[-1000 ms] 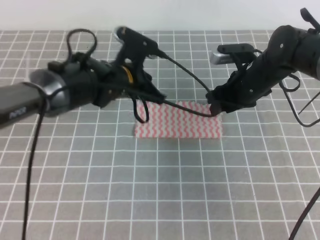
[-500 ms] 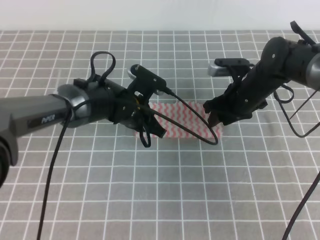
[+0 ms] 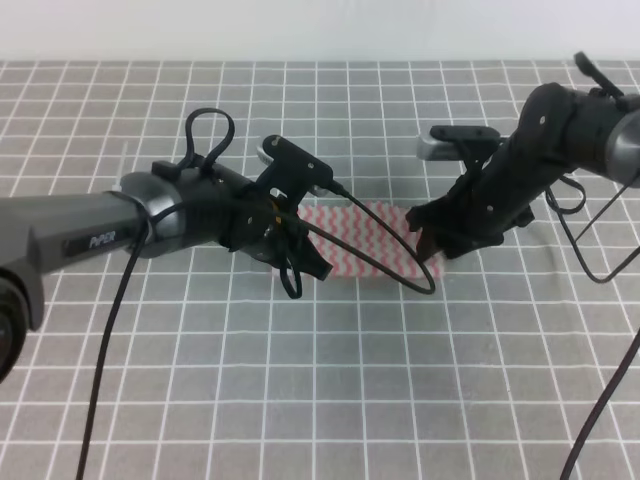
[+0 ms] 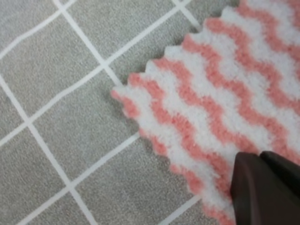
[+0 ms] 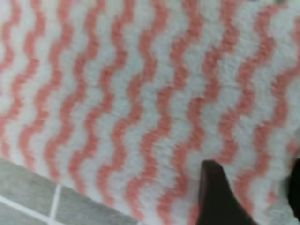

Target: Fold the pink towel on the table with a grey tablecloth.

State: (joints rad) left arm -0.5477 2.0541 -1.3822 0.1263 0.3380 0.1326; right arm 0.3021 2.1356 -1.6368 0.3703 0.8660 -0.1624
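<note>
Exterior high: one towel flat on one table. Two grippers: left at its left corner, right at its right edge, finger spread unclear on both.

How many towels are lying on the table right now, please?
1. The pink towel lies on the grey table, between the two grippers, which cover parts of it.

High overview; wrist close-ups downward

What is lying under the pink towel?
The pink towel lies flat on the table with a grey tablecloth. Whatever else is beneath it is covered.
</note>
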